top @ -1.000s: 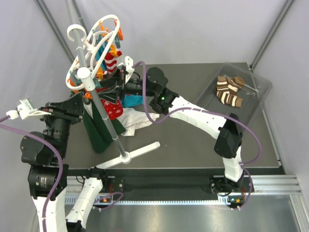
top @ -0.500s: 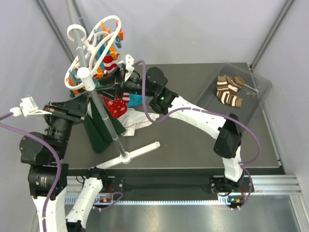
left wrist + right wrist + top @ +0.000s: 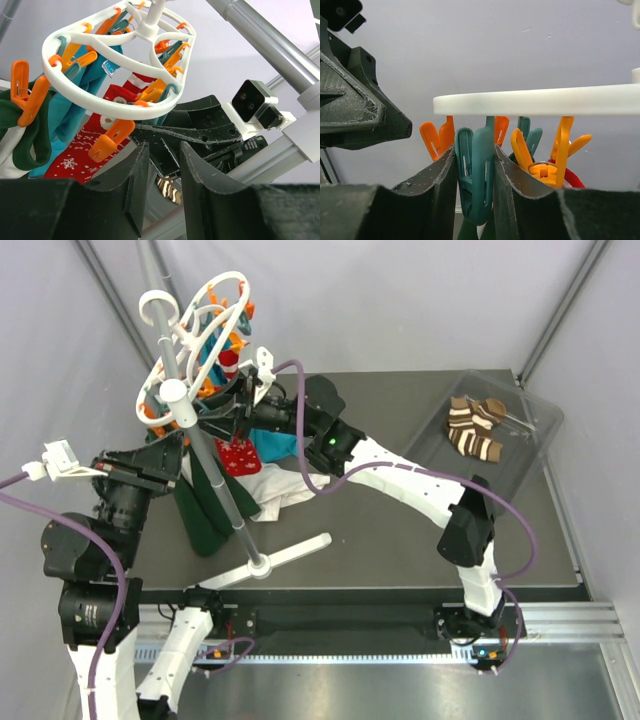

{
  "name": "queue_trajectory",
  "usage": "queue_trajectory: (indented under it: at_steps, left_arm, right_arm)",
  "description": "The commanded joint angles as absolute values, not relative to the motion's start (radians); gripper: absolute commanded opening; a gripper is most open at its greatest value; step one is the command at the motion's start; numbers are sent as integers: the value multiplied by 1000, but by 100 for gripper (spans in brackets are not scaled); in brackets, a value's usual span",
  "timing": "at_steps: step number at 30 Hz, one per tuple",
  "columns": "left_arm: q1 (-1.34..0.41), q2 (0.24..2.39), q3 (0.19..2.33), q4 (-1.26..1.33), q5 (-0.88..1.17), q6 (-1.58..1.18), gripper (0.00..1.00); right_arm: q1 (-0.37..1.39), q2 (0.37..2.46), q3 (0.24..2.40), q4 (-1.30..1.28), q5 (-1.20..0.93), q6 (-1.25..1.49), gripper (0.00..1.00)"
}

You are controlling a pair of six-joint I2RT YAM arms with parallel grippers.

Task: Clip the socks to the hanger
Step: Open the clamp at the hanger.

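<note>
The white ring hanger (image 3: 200, 335) with orange and teal clips tops the grey pole (image 3: 218, 480). My right gripper (image 3: 238, 405) reaches under it; in the right wrist view it (image 3: 475, 167) is shut on a teal clip (image 3: 477, 185) hanging from the white ring (image 3: 535, 102). A red patterned sock (image 3: 238, 455) with a red-and-white striped cuff hangs below the hanger, also in the left wrist view (image 3: 80, 150). My left gripper (image 3: 165, 455) is open and empty just below the ring (image 3: 100, 107), beside an orange clip (image 3: 110, 142). Brown-and-cream socks (image 3: 475, 428) lie in the clear bin.
A dark green garment (image 3: 205, 510) and teal cloth (image 3: 278, 445) hang from the hanger; a white cloth (image 3: 285, 490) lies on the table. The pole's white base (image 3: 290, 552) sits at the front. The clear bin (image 3: 535, 420) is at the back right.
My right gripper has moved up and left, closer under the hanger ring. The red sock has risen with it. The left arm has shifted slightly.
</note>
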State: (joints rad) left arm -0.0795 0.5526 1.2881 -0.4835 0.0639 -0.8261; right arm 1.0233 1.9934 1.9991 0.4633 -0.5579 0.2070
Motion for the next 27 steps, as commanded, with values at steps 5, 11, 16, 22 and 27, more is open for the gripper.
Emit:
queue_trajectory:
  at_steps: [5,11,16,22,27]
  left_arm:
    - [-83,575,1273,-411,104,-848,36]
    - [-83,607,1233,-357,167,-882,38]
    - [-83,623,1221,-336,137,-934,41]
    - [-83,708,1292,-419,115,-982,42]
    - [-83,742,1322,-413,114,-1012,45]
  right_arm:
    - [1045,1973,2030,450,-558,219,8]
    - [1045,1888,1983,292,-537,198,7]
    - [1045,1868,2020,131,-526,131,0]
    - [1045,1856,2046,55,-439,34,0]
    - [1045,1861,2048,25,-393,-57,0]
